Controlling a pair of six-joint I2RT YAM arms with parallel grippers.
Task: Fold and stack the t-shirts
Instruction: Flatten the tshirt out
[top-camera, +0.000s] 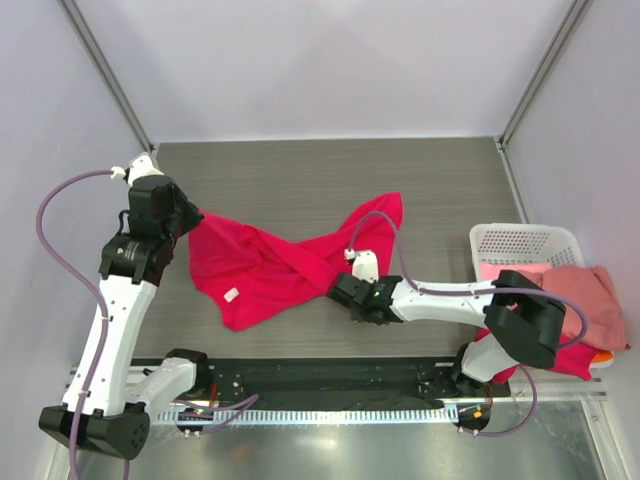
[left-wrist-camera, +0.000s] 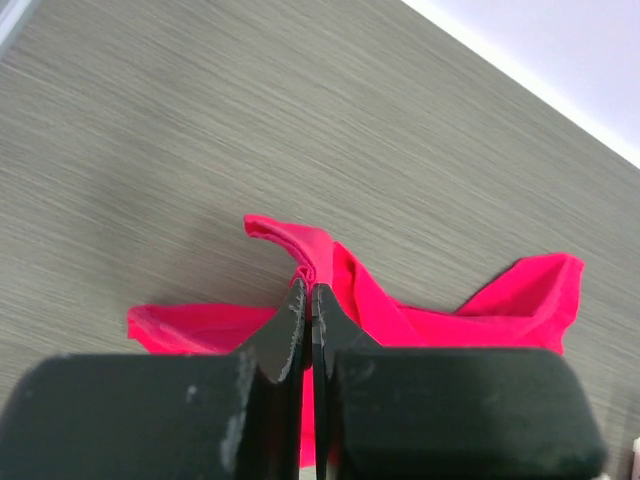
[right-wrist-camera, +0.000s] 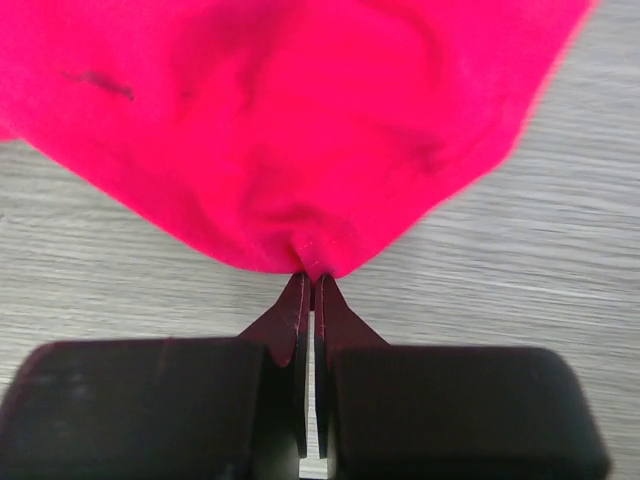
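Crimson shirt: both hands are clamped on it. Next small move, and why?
Probably draw the left hand and right hand apart, slightly raised, to pull the crimson shirt taut. Each hand is shut on an edge of it, but the cloth lies twisted and bunched across its middle on the table, so it isn't flat enough to fold.

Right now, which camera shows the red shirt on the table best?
Top view: the shirt lies twisted across the table, nearly whole. The left wrist shows a bunched part; the right wrist only a pinched edge.
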